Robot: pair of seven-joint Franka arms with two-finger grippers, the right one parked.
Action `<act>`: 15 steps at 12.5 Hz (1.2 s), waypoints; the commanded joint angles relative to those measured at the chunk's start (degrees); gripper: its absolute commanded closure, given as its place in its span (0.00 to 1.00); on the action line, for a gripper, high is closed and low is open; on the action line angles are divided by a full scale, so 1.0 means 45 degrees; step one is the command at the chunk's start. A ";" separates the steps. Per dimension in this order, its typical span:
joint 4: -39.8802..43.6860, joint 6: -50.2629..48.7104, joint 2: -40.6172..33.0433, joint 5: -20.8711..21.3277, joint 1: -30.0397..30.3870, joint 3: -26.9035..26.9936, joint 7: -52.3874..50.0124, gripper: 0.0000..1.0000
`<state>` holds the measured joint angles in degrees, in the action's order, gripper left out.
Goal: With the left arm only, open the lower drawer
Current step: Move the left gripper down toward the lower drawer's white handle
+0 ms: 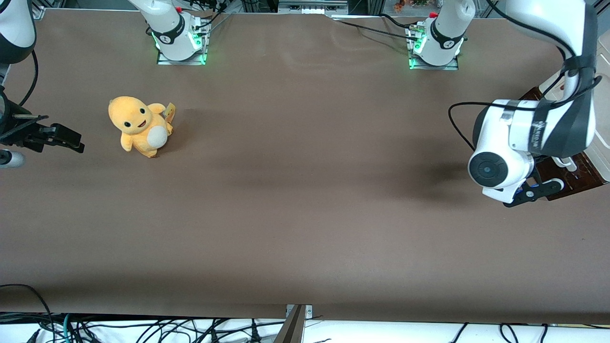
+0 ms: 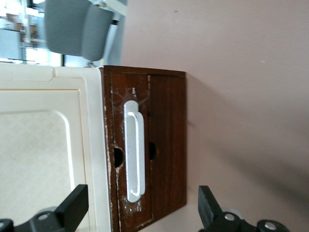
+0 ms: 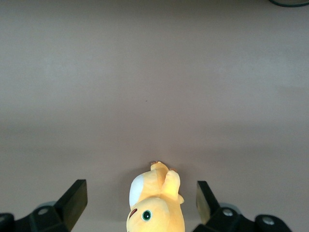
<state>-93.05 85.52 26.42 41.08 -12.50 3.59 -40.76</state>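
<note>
**Spread gripper faces the lower drawer's handle**

The gripper (image 2: 140,210) on the left arm (image 1: 533,128) has its fingers (image 2: 72,205) spread wide, holding nothing. In the wrist view the white bar handle (image 2: 134,151) of the lower drawer (image 2: 164,145) lies between the two fingers and a little ahead of them, not touched. The dark brown front sits just beside the cream-white panel (image 2: 43,154).

The front view shows the arm bent low at the working arm's end of the brown table (image 1: 305,190), its bulk covering most of the cabinet; only slivers of dark wood (image 1: 579,174) show beside the gripper. How far out the drawer stands cannot be told. An orange plush toy (image 1: 139,126) sits toward the parked arm's end.
</note>
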 commanded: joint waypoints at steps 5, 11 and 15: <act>-0.0669 0.0194 0.1080 0.1842 0.0257 0.0004 -0.1740 0.00; -0.0846 0.0429 0.1472 0.2547 0.0531 0.0024 -0.2523 0.00; -0.1100 0.1032 0.1960 0.3154 0.0881 0.0043 -0.3635 0.00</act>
<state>-96.93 88.16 34.47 53.07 -9.63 3.78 -54.11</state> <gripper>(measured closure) 0.000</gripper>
